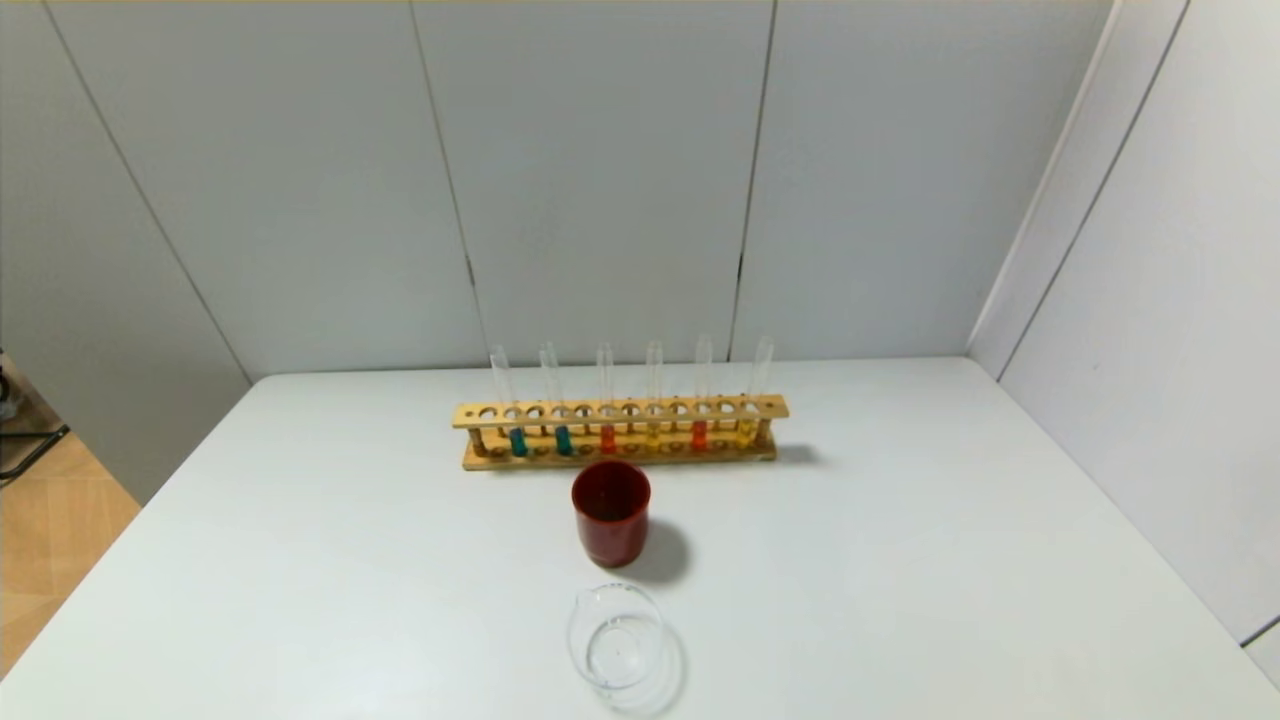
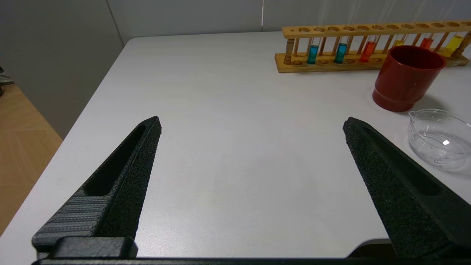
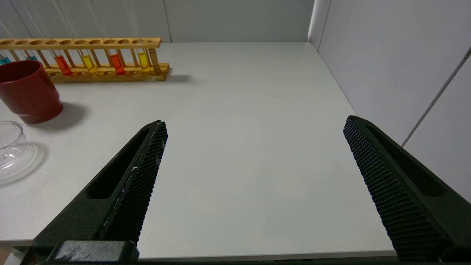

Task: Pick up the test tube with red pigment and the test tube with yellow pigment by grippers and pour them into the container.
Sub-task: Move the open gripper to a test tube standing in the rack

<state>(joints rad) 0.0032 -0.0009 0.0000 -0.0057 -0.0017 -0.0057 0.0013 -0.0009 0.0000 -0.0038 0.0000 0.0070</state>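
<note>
Nothing picked yet; task at its start. Left gripper [image 2: 252, 123] and right gripper [image 3: 254, 123] both hover at the near table edge, jaws spread wide, holding nothing.

Wooden rack [image 1: 620, 412] sits mid-table toward the far edge. Red tubes [image 1: 607, 438] [image 1: 699, 434] and yellow tubes [image 1: 653, 436] [image 1: 746, 431] stand upright in it. Container [image 1: 617, 640] rests by the near edge, red cup [image 1: 611, 512] between it and the rack.

Next, probably: reach past the cup and close on one tube above the rack.

Head view shows no arms; wrist views show jaws, though tube tops fade out.
</note>
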